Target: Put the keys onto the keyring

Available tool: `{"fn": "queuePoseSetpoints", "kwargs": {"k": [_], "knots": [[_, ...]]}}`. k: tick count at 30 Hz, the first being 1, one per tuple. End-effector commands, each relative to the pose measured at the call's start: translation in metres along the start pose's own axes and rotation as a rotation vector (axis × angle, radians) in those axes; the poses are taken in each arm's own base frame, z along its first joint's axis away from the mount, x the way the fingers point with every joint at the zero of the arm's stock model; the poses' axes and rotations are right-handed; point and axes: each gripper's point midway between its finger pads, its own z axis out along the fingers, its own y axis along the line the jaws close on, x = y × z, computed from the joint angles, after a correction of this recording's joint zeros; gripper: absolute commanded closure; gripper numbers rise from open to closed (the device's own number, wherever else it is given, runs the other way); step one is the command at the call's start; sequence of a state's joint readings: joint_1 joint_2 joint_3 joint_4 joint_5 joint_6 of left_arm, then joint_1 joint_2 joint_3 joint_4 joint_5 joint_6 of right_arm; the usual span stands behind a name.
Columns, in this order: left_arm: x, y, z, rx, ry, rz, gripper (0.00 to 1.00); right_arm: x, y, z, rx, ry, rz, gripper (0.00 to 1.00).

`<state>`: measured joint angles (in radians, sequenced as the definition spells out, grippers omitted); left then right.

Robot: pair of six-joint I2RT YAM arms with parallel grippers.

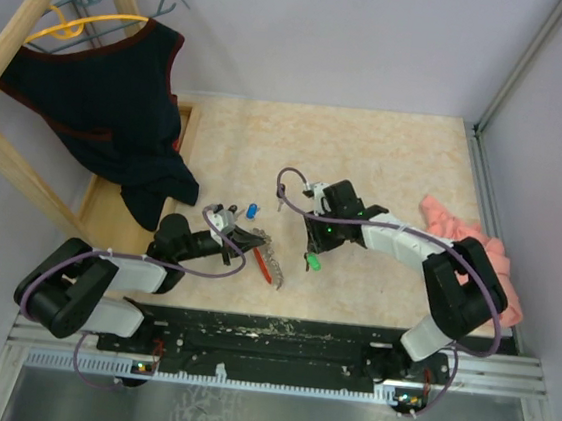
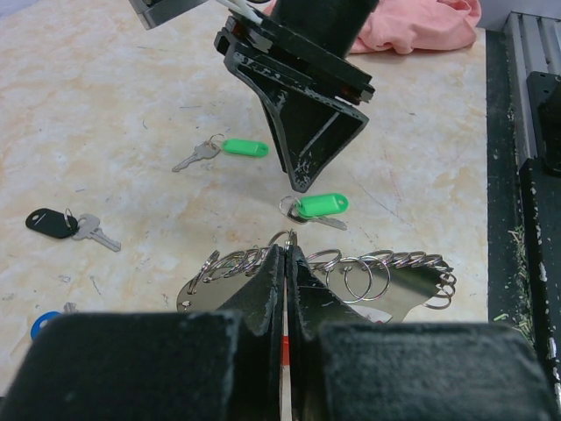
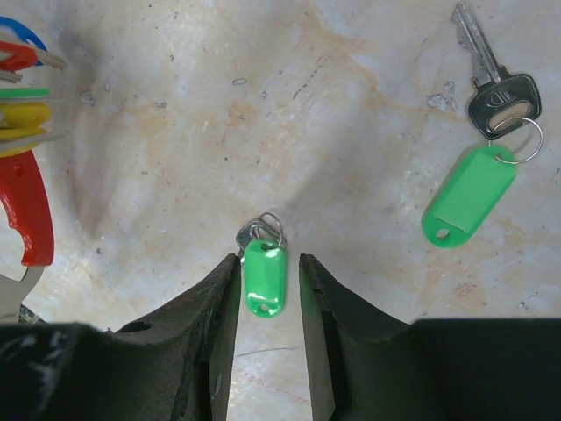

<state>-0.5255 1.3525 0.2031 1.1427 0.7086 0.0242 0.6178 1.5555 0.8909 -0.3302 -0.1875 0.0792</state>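
Looking at the small key with a green plastic tag (image 3: 263, 276), I judge it light and thin. Its smooth tag may slip, and the flat metal blade lies too close to the marbled beige desk (image 3: 368, 105) to pinch easily, so the long sides of the tag seem the best place to take hold. The right claw (image 3: 270, 263) stands partly open, with 1 finger on each side of this tag, and grips nothing. A 2nd key with a green tag (image 3: 469, 193) lies apart to the side. In the left wrist view, a key with a black tag (image 2: 53, 223) and a key with a blue tag (image 2: 44, 326) lie further off. The left claw (image 2: 287, 254) is closed tight on the long keyring with a red band and a grey strip of wire rings (image 2: 386, 285), nipping 1 ring at its tips. These rings look stiff and springy, so they will probably resist opening. No box or tray shows; the keyring is the only holder, and red and yellow tags (image 3: 22, 118) hang on it.
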Motion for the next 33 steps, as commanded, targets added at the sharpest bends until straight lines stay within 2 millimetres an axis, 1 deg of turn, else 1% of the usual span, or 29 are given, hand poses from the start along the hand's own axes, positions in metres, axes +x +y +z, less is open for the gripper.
{"fn": "queuePoseSetpoints", "kwargs": {"k": [1, 4, 5, 9, 12, 17, 21, 27, 31, 33], "knots": [[-0.009, -0.001, 0.002, 0.020, -0.028, 0.031, 0.98, -0.016, 0.006, -0.003, -0.122, 0.010, 0.031, 0.67], [-0.009, -0.002, 0.002, 0.027, -0.026, 0.029, 0.98, -0.020, 0.009, 0.000, -0.174, 0.024, 0.044, 0.67], [-0.009, -0.002, 0.002, 0.028, -0.026, 0.028, 0.98, -0.014, 0.008, 0.008, -0.187, 0.055, 0.054, 0.68], [-0.010, -0.001, 0.002, 0.026, -0.027, 0.032, 0.98, -0.013, 0.003, 0.019, -0.201, 0.084, 0.070, 0.69], [-0.009, -0.001, 0.001, 0.026, -0.025, 0.032, 0.98, -0.014, 0.001, 0.023, -0.221, 0.093, 0.081, 0.71], [-0.009, -0.001, 0.002, 0.031, -0.023, 0.029, 0.98, -0.007, 0.001, 0.029, -0.242, 0.129, 0.089, 0.76], [-0.008, -0.001, 0.003, 0.032, -0.022, 0.028, 0.98, -0.004, 0.002, 0.027, -0.247, 0.135, 0.088, 0.82], [-0.008, -0.001, 0.003, 0.035, -0.022, 0.024, 0.98, -0.010, 0.004, 0.018, -0.242, 0.096, 0.073, 1.00], [-0.009, -0.001, 0.003, 0.031, -0.024, 0.025, 0.98, -0.022, 0.005, 0.008, -0.212, -0.001, 0.015, 1.00], [-0.009, -0.001, 0.002, 0.028, -0.025, 0.026, 0.98, -0.032, 0.008, 0.001, -0.198, -0.077, -0.028, 1.00]]}}
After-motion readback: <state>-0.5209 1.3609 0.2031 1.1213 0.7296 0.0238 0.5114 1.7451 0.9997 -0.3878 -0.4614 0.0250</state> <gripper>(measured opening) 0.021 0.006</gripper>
